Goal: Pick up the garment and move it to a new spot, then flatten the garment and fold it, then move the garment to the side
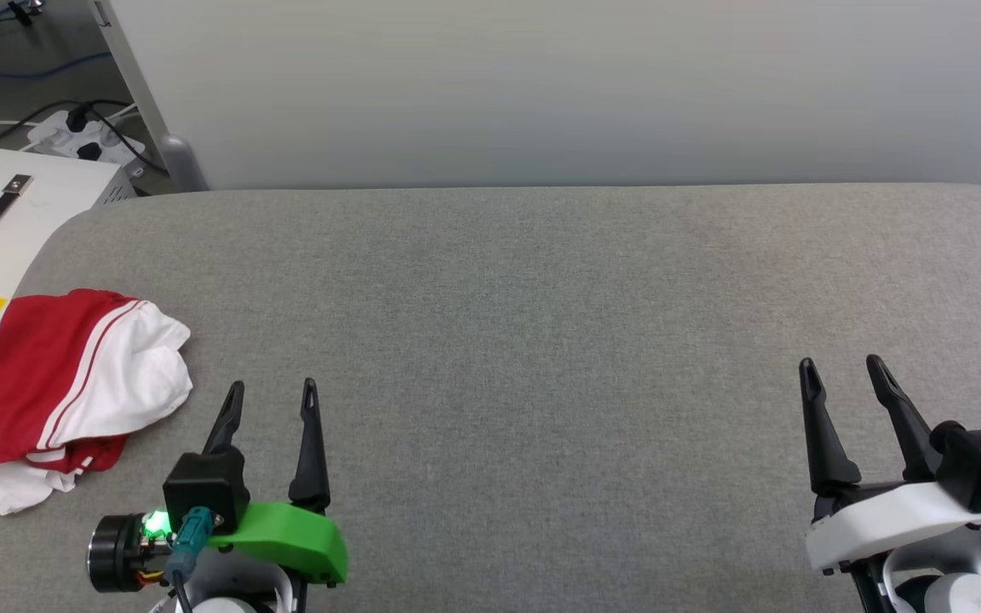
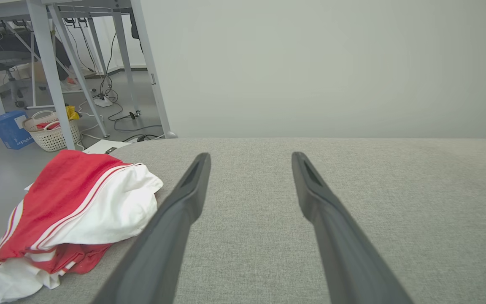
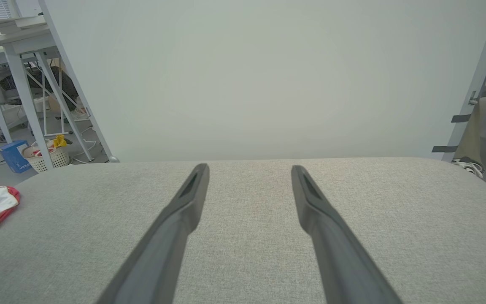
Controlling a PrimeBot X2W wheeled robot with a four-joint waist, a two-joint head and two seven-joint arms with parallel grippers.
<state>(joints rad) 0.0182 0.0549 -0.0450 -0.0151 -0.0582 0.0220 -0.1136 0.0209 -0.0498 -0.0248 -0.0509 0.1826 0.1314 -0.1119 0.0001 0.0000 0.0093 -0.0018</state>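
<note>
Covering the work area, a grey fabric tabletop (image 1: 542, 323) has rounded far corners. The garment (image 1: 73, 383), a red jersey with white sleeves and striped trim, lies crumpled at the tabletop's left edge. The left gripper (image 1: 273, 385) hovers over its near left part, just beside the jersey, fingers spread and empty. The right gripper (image 1: 841, 363) hovers over its near right, equally spread. A white partition panel (image 1: 542, 85) stands behind the tabletop's far edge. A white box with a black handle (image 1: 5, 221) sits off its far left corner.

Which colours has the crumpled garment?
The garment is red and white with striped trim; left wrist view shows it best.
</note>
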